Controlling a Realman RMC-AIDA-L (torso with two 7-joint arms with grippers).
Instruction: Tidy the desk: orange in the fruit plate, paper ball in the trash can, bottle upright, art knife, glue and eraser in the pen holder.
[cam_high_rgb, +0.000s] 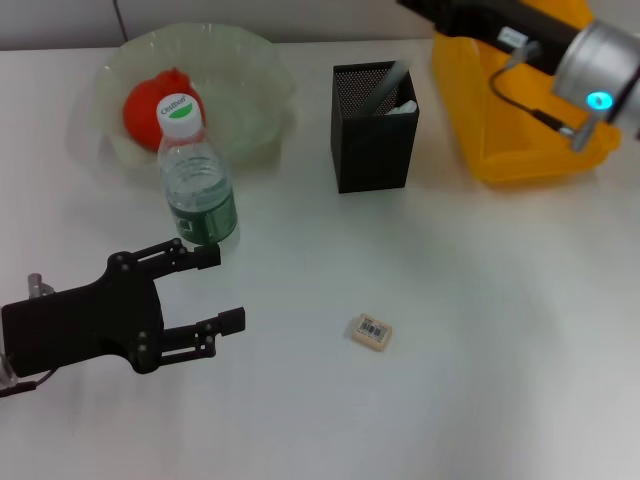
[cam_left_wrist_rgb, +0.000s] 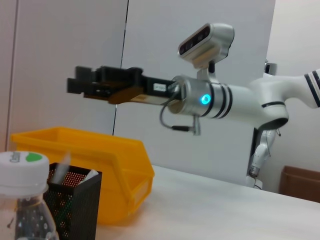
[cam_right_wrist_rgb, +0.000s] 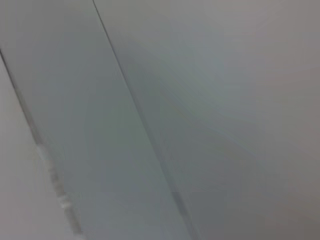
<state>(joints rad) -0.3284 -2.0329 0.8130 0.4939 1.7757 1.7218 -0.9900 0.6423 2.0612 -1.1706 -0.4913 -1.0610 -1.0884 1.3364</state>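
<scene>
The orange (cam_high_rgb: 150, 103) lies in the pale green fruit plate (cam_high_rgb: 255, 80) at the back left. Just in front of the plate the clear bottle (cam_high_rgb: 196, 180) stands upright with a white cap. My left gripper (cam_high_rgb: 228, 288) is open and empty, just near of the bottle's base. Near the middle of the table lies the small tan eraser (cam_high_rgb: 371, 332). A grey stick and a white item stand in the black mesh pen holder (cam_high_rgb: 372, 150). My right gripper (cam_left_wrist_rgb: 82, 86) hangs above the yellow trash can (cam_high_rgb: 520, 140). The paper ball is out of view.
The white table (cam_high_rgb: 480, 330) stretches wide around the eraser. The left wrist view shows the bottle cap (cam_left_wrist_rgb: 22, 167), the pen holder (cam_left_wrist_rgb: 72, 200) and the yellow bin (cam_left_wrist_rgb: 110, 160) close together. The right wrist view shows only a grey wall.
</scene>
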